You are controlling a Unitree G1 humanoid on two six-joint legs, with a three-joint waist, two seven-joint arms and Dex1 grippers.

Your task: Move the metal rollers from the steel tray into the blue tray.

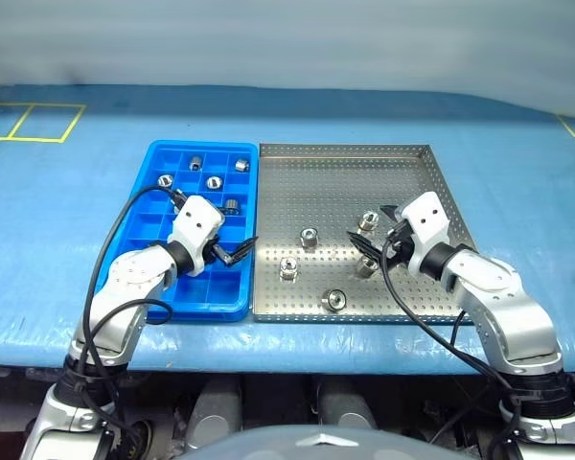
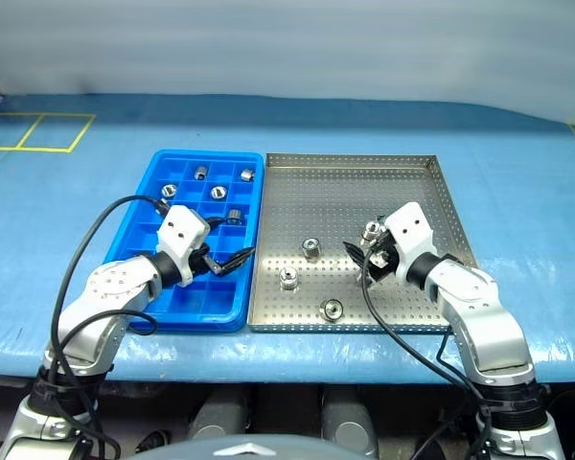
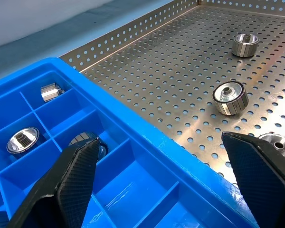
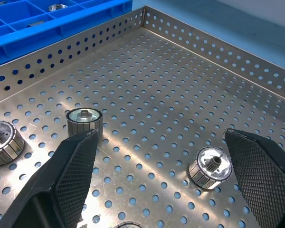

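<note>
Blue covering stretches across the whole surface (image 1: 67, 240), with yellow tape lines marked near its far corners. Left hand (image 1: 238, 252) hangs with its fingers spread wide and nothing between them, over the near right edge of the blue tray (image 1: 153, 168), right where that tray meets the steel tray (image 1: 345, 153) beside it. Right hand (image 1: 379, 251) is likewise wide open and empty, low over the steel tray's near right part, with metal rollers (image 1: 309, 237) standing close around it. Five rollers are scattered on the perforated floor there. Several more already sit in separate compartments toward the far end of the blue tray. Both trays lie side by side, touching.
</note>
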